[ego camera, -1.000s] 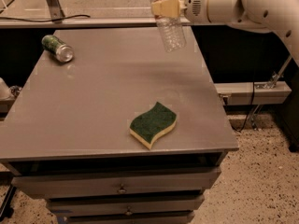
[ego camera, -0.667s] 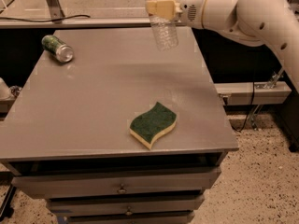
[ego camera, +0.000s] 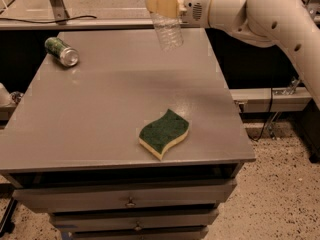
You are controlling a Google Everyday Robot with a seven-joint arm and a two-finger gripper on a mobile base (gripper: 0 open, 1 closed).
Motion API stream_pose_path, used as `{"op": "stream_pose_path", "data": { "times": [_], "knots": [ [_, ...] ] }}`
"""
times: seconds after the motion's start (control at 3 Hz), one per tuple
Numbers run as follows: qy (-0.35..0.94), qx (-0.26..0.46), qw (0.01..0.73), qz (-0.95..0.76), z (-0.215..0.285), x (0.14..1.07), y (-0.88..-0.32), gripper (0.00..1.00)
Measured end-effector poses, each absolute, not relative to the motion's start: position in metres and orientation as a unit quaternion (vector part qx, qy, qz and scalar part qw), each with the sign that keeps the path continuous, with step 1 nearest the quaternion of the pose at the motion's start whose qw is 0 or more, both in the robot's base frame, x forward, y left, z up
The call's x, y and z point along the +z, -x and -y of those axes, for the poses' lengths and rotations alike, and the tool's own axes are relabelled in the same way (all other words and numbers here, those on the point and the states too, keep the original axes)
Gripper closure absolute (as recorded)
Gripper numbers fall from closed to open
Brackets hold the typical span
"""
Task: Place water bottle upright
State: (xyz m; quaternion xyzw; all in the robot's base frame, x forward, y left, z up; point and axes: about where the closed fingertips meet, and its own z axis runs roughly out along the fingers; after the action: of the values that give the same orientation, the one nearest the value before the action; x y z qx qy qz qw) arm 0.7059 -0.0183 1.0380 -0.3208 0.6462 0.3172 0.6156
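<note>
The water bottle [ego camera: 167, 30] is a clear ribbed plastic bottle. It hangs nearly upright in the air over the far middle of the grey table [ego camera: 100, 114], its top cut off by the frame's upper edge. My gripper [ego camera: 161, 5] reaches in from the right on a white arm and is shut on the bottle's upper part. The bottle's base is well above the tabletop.
A green metal can [ego camera: 62, 51] lies on its side at the table's far left. A green-and-yellow sponge [ego camera: 164, 132] lies near the front right. Drawers [ego camera: 130, 202] sit under the tabletop. A speckled floor and cables are to the right.
My gripper has carried the bottle leftward over the table's far edge. The can and sponge have not moved.
</note>
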Motion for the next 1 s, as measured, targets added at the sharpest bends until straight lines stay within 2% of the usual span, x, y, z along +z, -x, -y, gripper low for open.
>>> {"op": "stream_pose_path", "data": {
  "times": [1.0],
  "knots": [
    [0.285, 0.361, 0.683, -0.567, 0.02, 1.018, -0.681, 1.0]
  ]
}}
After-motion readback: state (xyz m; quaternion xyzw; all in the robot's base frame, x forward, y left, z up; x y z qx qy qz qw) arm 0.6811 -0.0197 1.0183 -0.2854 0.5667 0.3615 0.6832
